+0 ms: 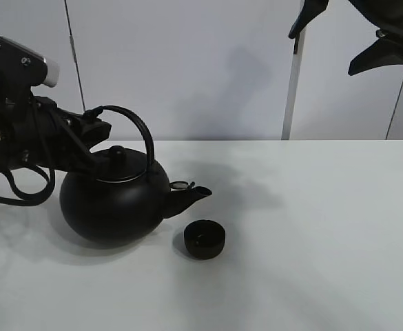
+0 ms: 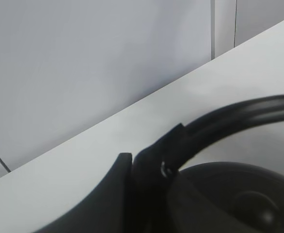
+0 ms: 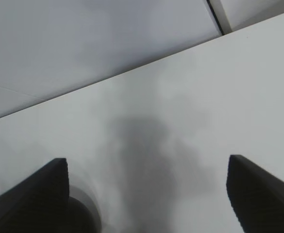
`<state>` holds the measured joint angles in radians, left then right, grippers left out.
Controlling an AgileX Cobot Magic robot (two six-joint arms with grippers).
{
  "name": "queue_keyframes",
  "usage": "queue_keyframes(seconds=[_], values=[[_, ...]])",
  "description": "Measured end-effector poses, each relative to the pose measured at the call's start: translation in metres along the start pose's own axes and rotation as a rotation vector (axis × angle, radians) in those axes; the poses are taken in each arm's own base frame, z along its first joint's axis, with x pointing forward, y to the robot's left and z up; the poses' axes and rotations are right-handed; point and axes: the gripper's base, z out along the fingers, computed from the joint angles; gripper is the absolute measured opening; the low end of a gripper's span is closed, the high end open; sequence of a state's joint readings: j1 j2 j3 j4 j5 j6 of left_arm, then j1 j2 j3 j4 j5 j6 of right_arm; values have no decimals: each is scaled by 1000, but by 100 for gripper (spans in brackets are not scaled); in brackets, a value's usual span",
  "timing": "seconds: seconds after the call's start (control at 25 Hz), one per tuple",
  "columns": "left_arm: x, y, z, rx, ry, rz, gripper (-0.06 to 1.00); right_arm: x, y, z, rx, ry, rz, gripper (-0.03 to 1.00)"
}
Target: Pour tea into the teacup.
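White tabletop (image 1: 325, 227) runs back to a pale grey panelled wall, and from the high camera the big black kettle (image 1: 115, 203) sits left of the middle with its short spout (image 1: 191, 196) pointing right. The left gripper (image 1: 98, 124) comes in from the left edge and is clamped round the near end of the kettle's arched handle (image 1: 140, 131). Whether the kettle's base rests on the table or hangs just above it, I cannot tell. The teacup (image 1: 204, 239) stands upright on the table just beside the kettle, in front of and below the spout's tip and apart from it. Its inside is too dark to read. The right gripper (image 1: 323, 52) hangs high in the top right corner, well away from both, its two black fingers spread. From the left wrist, dark fingers (image 2: 125, 167) grip the curved handle, with the kettle's lid (image 2: 243, 194) below and the table edge and wall beyond. From the right wrist, two fingertips (image 3: 40, 194) stand wide apart with nothing between them, bare table and a soft shadow underneath. A blurred round shape sits by one fingertip, and I cannot make it out.
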<state>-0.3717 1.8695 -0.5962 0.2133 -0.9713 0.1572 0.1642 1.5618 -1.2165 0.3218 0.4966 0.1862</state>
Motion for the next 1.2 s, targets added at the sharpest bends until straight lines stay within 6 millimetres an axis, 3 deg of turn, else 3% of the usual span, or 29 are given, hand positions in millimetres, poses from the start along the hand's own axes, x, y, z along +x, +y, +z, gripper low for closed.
queue_keyframes(seconds=[1.2], values=[[-8,2,9,41,38,142,10,0,0,0,0,0,0,61]])
